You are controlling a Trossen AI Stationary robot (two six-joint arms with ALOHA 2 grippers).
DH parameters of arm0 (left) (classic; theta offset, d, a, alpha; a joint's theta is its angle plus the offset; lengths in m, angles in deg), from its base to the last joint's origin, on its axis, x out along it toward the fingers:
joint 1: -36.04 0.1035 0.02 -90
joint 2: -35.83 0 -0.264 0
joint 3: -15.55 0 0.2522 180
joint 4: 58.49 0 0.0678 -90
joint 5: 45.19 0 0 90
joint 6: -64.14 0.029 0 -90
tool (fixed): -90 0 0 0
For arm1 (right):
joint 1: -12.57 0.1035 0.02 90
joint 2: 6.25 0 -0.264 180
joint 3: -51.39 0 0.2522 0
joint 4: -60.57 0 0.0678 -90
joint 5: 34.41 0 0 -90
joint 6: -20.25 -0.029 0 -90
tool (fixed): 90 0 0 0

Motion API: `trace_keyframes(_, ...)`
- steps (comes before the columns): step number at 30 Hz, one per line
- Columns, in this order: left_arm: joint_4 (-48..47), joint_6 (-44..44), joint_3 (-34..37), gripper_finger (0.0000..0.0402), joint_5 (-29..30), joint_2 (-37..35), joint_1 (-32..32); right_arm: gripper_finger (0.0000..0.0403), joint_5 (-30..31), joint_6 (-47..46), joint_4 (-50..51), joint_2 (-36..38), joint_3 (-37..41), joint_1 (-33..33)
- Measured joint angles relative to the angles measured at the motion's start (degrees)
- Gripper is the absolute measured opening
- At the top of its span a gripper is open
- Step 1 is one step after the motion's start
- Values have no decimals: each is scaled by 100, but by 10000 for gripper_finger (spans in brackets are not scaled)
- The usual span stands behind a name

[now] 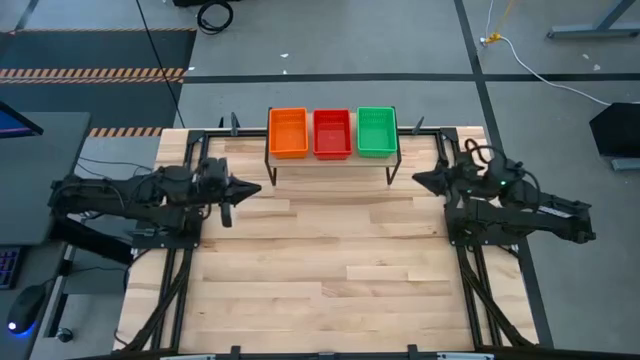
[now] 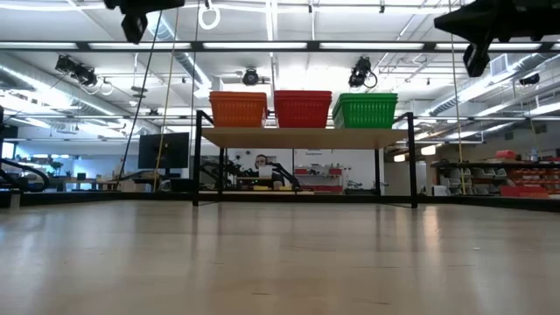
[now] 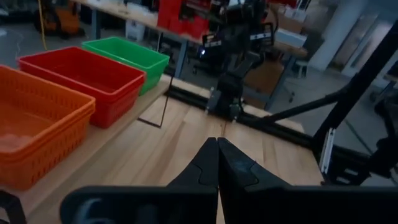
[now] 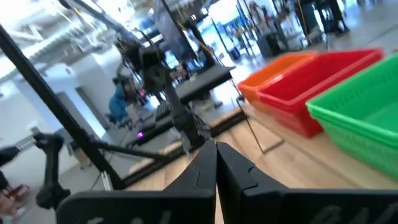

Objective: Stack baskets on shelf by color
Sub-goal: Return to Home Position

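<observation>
An orange stack of baskets [image 1: 288, 132], a red stack [image 1: 332, 133] and a green stack [image 1: 376, 131] stand side by side on the shelf [image 1: 330, 160] at the table's far edge; the low view shows them as orange [image 2: 238, 108], red [image 2: 303, 108] and green [image 2: 365, 110] on the wood board [image 2: 302, 136]. My left gripper [image 1: 255, 187] is shut and empty, hovering left of the shelf, with its fingertips together in its wrist view [image 3: 217, 144]. My right gripper [image 1: 418, 178] is shut and empty, hovering right of the shelf [image 4: 216, 147].
The wood-plank table [image 1: 330, 270] stretches in front of the shelf with nothing lying on it. The shelf stands on thin black legs [image 2: 198, 157]. Black frame rails [image 1: 170, 290] run along the table's left and right sides. A person [image 4: 118, 102] shows in the room beyond.
</observation>
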Motion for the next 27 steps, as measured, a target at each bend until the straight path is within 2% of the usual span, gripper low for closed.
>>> trace_keyframes(3,207,192,416,0,-4,-346,-2,4,-6,115,-559,8,272,0)
trace_keyframes(7,226,184,1021,0,-1,-737,15,4,-8,344,-627,2,488,1)
trace_keyframes(12,1026,3,1840,0,-298,-1153,31,4,-8,319,-811,2,850,2)
trace_keyframes(18,1815,573,2636,0,-397,-1451,29,4,13,354,-1986,4,1577,2)
trace_keyframes(23,2577,520,3394,0,-637,-1632,24,3,7,324,-2948,0,2270,5)
trace_keyframes(27,3055,755,3778,0,-612,-1633,21,4,-103,613,-2702,-15,2260,9)
